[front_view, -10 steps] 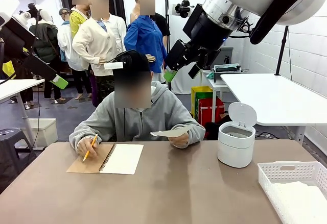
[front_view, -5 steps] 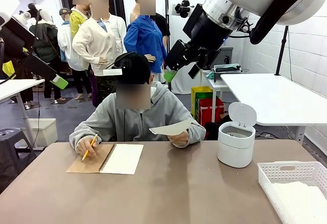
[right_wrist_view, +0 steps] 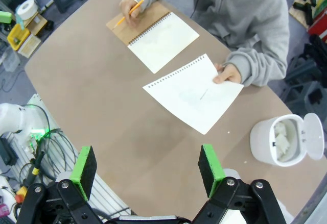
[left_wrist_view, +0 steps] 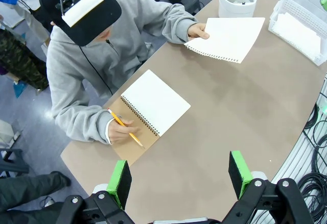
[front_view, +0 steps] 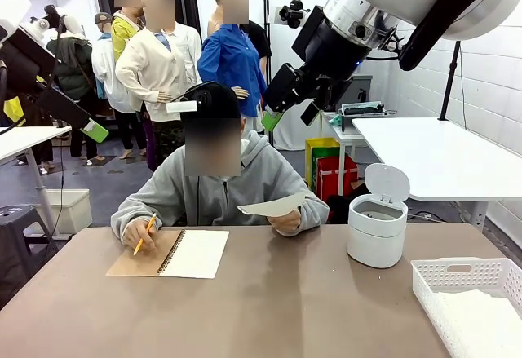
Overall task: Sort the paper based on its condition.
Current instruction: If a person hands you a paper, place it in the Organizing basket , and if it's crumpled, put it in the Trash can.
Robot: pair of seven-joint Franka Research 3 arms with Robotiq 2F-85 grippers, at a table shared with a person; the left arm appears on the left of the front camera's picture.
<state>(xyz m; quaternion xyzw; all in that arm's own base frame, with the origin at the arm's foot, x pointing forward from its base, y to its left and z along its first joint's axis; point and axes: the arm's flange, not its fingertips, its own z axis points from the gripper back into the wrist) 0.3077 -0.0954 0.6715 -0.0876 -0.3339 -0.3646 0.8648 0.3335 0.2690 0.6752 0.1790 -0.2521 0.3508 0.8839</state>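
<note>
At desk far edge: person's hand is holding paper, a smooth sheet, just off the surface.
Left gripper: hanging high over desk, fingers spread wide, gripping nothing.
Right gripper: hanging likewise, wide, gripping nothing.
Notebook: lying open, other hand resting pencil on it.
Bin: lid standing open, crumpled wads sitting inside.
Basket: flat sheets lying in it.

White paper, brown-covered notebook, yellow pencil, grey hoodie, white bin and basket, tan table
</note>
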